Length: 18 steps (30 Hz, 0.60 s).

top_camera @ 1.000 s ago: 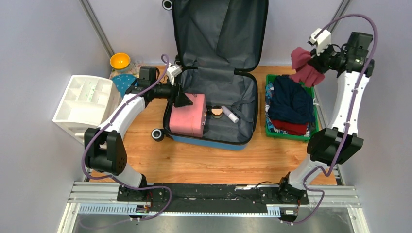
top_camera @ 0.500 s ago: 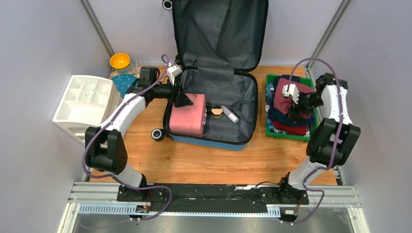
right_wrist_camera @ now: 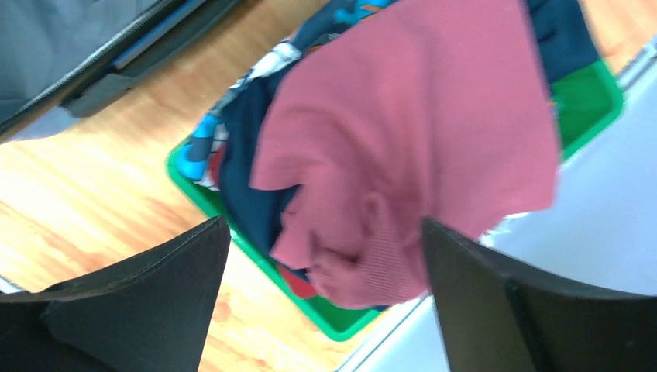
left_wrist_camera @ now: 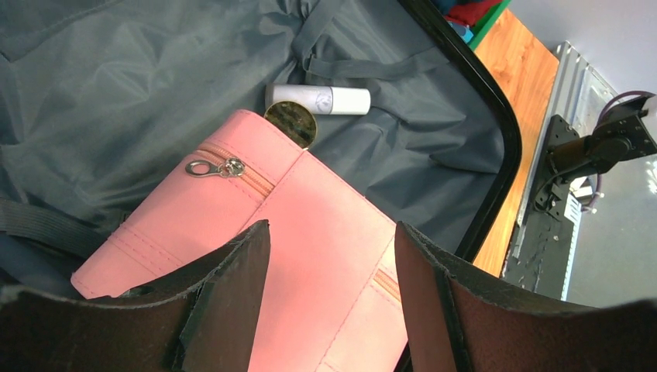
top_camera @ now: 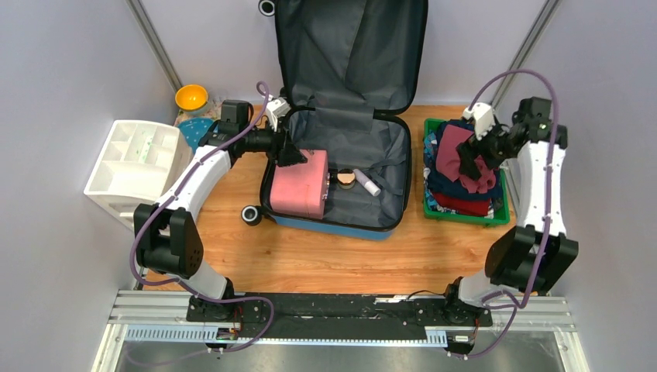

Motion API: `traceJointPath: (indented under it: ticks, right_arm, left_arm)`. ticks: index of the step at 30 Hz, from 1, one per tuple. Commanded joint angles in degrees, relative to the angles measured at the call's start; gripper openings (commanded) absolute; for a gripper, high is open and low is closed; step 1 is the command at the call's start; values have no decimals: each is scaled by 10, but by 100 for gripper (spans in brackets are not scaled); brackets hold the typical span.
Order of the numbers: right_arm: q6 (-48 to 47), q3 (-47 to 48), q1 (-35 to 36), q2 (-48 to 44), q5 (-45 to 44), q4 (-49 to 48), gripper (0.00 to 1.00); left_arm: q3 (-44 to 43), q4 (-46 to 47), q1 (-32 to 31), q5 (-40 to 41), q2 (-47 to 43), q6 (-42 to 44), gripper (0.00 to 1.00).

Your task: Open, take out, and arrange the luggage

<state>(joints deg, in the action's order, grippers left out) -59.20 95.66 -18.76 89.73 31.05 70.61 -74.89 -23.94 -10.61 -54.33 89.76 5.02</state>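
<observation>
Luggage (top_camera: 383,170) open, lid upright; left claw (top_camera: 292,157) over pink case (top_camera: 298,192); right claw (top_camera: 470,160) above maroon garment (top_camera: 449,155), green tray (top_camera: 463,218).

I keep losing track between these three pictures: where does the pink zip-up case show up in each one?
Top view: the pink case lies in the left half of the open suitcase.
Left wrist view: the pink case fills the lower middle, zip pull at upper left.
Right wrist view: not in it.
Shared landmark: the green tray, right side from above, top edge for the left wrist, under clothes for the right wrist.
</observation>
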Motion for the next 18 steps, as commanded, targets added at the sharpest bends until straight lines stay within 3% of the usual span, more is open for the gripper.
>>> traceJointPath:
  ticks: [1, 5, 9, 13, 18]
  right_arm:
    - [119, -135, 61, -75, -80, -106, 98]
    - [88, -251, 107, -90, -146, -138, 99]
    - [45, -332, 103, -64, -221, -205, 99]
    - [46, -311, 81, 10, -230, -245, 99]
    - [74, -197, 69, 106, -231, -283, 98]
  left_arm:
    - [-17, -4, 4, -3, -11, 16, 69]
    - [-18, -11, 4, 1, -16, 19, 69]
    - [-19, -16, 4, 3, -18, 25, 69]
    - [-22, -12, 4, 0, -12, 15, 69]
    - [-29, -14, 4, 4, -6, 11, 68]
